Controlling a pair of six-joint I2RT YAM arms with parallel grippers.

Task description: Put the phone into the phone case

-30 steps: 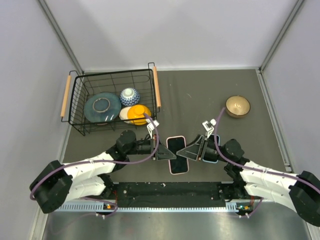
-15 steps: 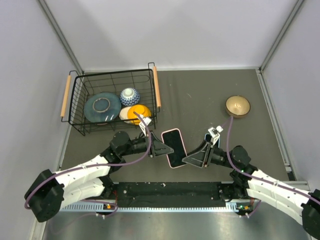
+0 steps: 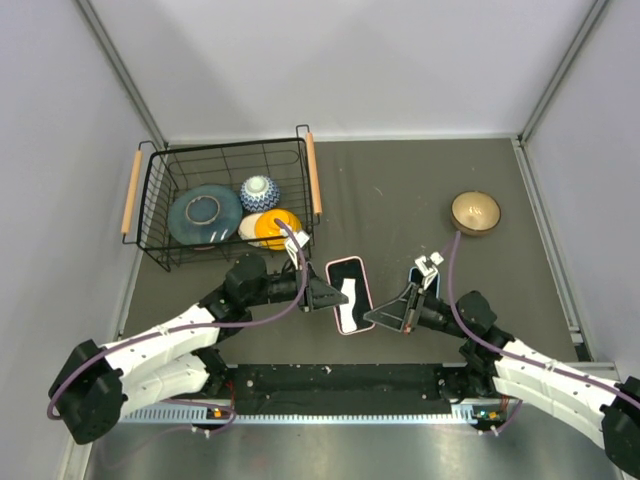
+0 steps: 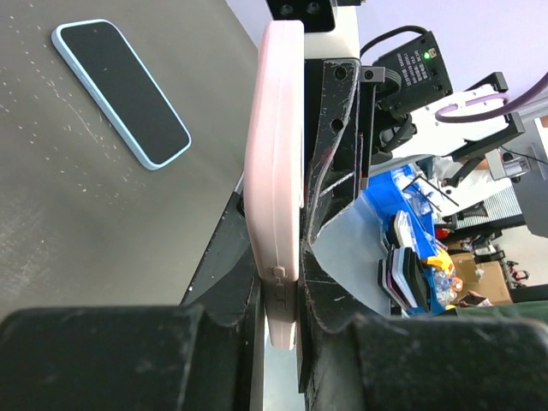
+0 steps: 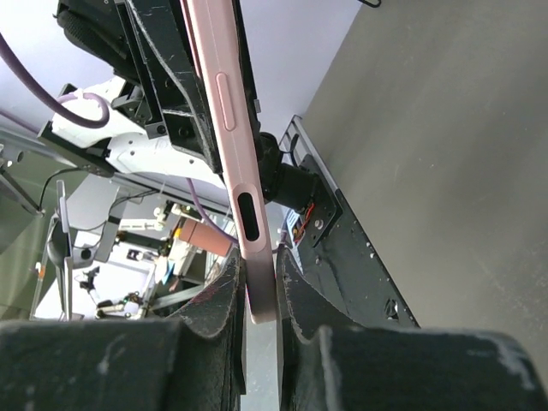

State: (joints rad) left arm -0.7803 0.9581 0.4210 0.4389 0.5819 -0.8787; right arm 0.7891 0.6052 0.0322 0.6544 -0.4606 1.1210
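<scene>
Case (image 4: 276, 171): soft pink with rounded edges; the right wrist view shows a side button and an oblong slot on one long edge. Phone (image 3: 347, 290): glossy black screen with a white glare streak, seated inside the pink rim. Orientation: screen faces up toward the top camera; long axis runs far to near, with the near end slightly to the right. Location: front centre of table (image 3: 420, 190), between the two arms. Left gripper (image 3: 332, 297): pinching the case's left long edge. Right gripper (image 3: 372, 318): fingers pressed on either side of its near right edge. Second phone (image 4: 120, 90): black face, light blue rim, flat on the table just right of the case. Basket (image 3: 230, 147): far left, holding dishes. Bowl (image 3: 476, 211): far right.
</scene>
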